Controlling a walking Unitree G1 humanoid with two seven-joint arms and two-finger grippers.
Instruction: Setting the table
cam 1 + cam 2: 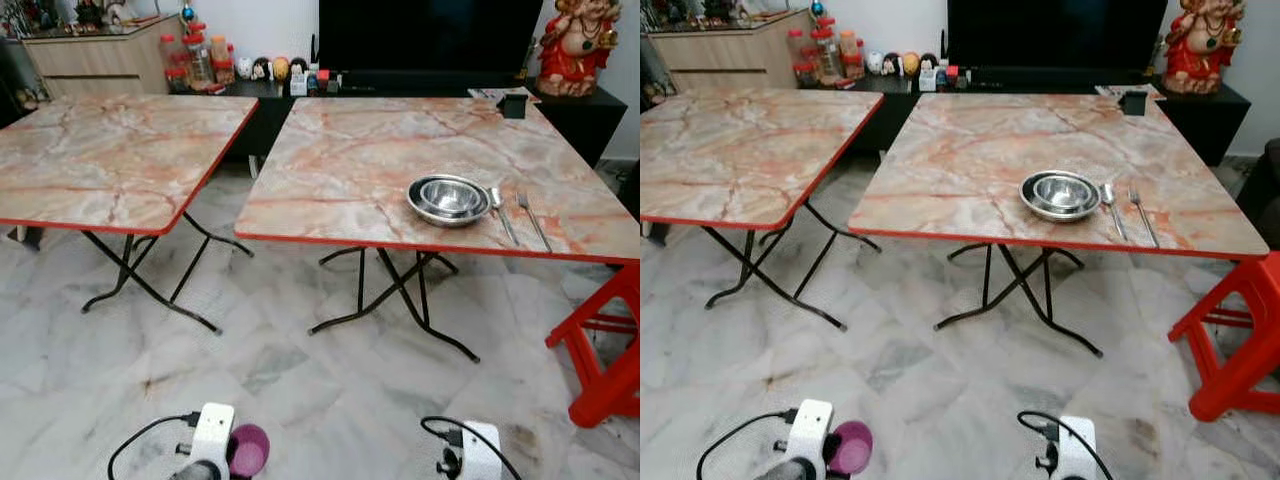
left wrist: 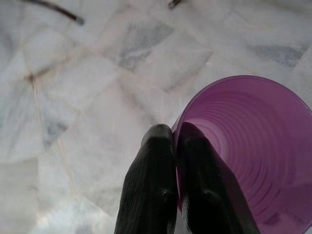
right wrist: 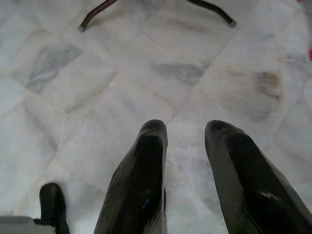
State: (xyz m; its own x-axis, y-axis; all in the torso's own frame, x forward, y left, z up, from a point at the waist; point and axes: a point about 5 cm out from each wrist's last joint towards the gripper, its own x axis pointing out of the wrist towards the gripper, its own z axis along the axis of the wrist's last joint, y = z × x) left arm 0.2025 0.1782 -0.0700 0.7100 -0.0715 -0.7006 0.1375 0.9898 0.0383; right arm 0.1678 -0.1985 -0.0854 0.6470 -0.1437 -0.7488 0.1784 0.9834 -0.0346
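Two square folding tables with pink-orange marble-pattern tops and red edging stand on a pale marble-tile floor; the left table sits at the upper left of the frame, the right table at centre and right, with a gap between them. On the right table, near its front edge at right of centre, rest nested round stainless-steel bowls, and just beside them, further right, lie a steel spoon and then a steel fork, both pointing away from the camera, close to each other but apart. A small black box sits at the far right corner of that table. Behind the tables are a dark low cabinet with a black television screen, small jars and figurines at upper centre-left, and a red-and-gold statue at the upper right corner. A red plastic stool stands at the lower right edge. At the bottom of the frame, the left gripper hangs high over the floor, its two black fingers pressed together pinching the rim of a translucent purple plastic cup, one finger outside the wall and one inside; the cup also shows at lower left of the head view, well apart from the tables. The right gripper hangs at lower centre-right over bare floor, fingers spread, holding nothing.
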